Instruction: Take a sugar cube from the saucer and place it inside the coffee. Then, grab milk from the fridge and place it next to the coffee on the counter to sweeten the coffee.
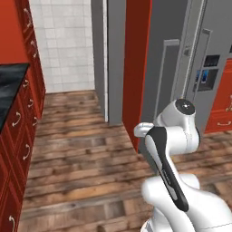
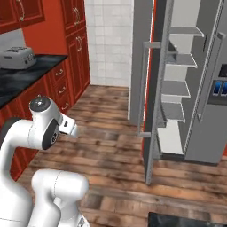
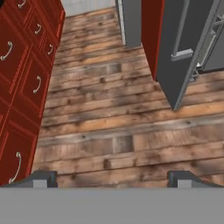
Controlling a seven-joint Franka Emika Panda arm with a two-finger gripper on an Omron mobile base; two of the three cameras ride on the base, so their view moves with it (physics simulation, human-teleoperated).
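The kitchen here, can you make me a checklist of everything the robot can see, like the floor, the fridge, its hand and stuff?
Surface: wooden plank floor bare ahead; black marble counter at the side.
Job's things: fridge has one door swung open, white door shelves look empty; nothing seen of milk, cup, saucer or sugar cube.
Clutter: a toaster on the counter.
Grippers: gripper open, fingertips wide apart, holding nothing, aimed at the floor.
Cables: nothing seen.
Surroundings: red cabinets with silver handles, white tiled wall.

counter (image 2: 26,73) left, fridge (image 2: 195,88) right with door open, floor (image 2: 115,146) between
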